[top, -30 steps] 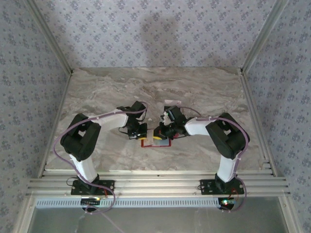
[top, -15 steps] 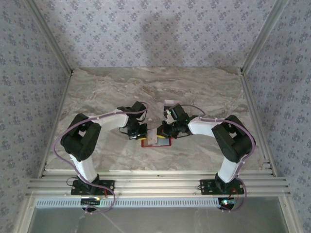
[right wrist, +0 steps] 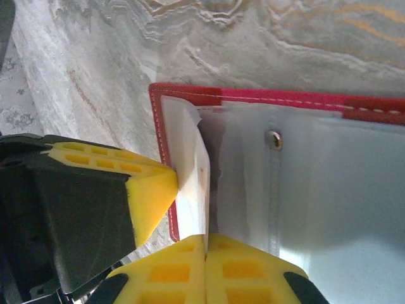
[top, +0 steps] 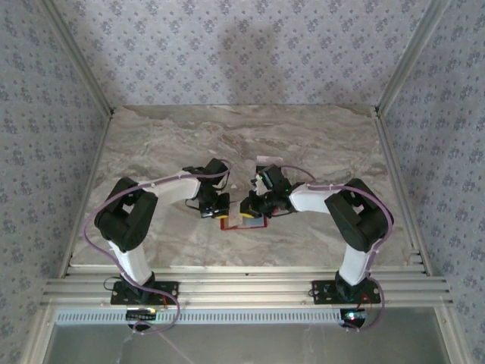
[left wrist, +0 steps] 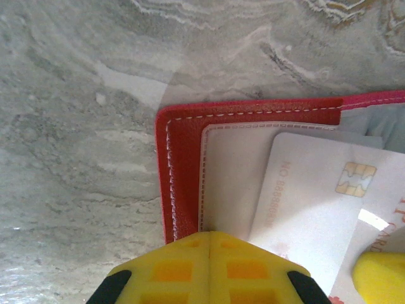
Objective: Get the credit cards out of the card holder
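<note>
we've got the card holder point(left wrist: 183, 171) lying open on the table point(top: 227, 136) between both arms. left gripper point(left wrist: 210, 256) is closed, probably pinning it so it won't slide, while the right gripper point(right wrist: 205, 253) pinches a white credit card point(left wrist: 310, 209) sticking partway out.

Stitched red leathery card holder point(left wrist: 183, 164), smooth white plastic credit card point(left wrist: 310, 209), polished marble-look table point(left wrist: 76, 126)
</note>
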Robot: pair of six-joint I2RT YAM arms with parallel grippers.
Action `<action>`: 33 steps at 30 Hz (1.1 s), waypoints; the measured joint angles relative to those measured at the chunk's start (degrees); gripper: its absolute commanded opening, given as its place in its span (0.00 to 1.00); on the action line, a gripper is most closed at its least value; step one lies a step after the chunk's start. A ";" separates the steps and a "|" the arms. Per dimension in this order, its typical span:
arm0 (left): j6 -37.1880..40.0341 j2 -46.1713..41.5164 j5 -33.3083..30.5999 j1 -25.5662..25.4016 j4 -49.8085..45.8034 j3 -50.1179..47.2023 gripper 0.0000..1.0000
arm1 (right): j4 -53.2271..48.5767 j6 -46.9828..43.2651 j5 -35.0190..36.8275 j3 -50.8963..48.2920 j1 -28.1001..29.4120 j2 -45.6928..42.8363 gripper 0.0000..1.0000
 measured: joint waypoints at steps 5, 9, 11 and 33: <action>0.02 0.00 0.00 0.00 0.00 0.00 0.06 | -2.27 -1.22 0.46 0.28 -0.39 -1.01 0.04; 0.02 -0.02 0.00 0.00 -0.02 0.00 0.06 | -7.63 -4.44 1.88 0.46 -1.84 -3.54 0.03; 0.02 -0.02 -0.02 0.02 0.00 -0.02 0.06 | -11.32 -6.88 2.86 0.72 -2.69 -5.14 0.02; 0.63 -1.53 -3.04 0.13 -1.73 -1.01 0.08 | -43.76 -59.78 22.64 20.50 -8.90 -12.76 0.00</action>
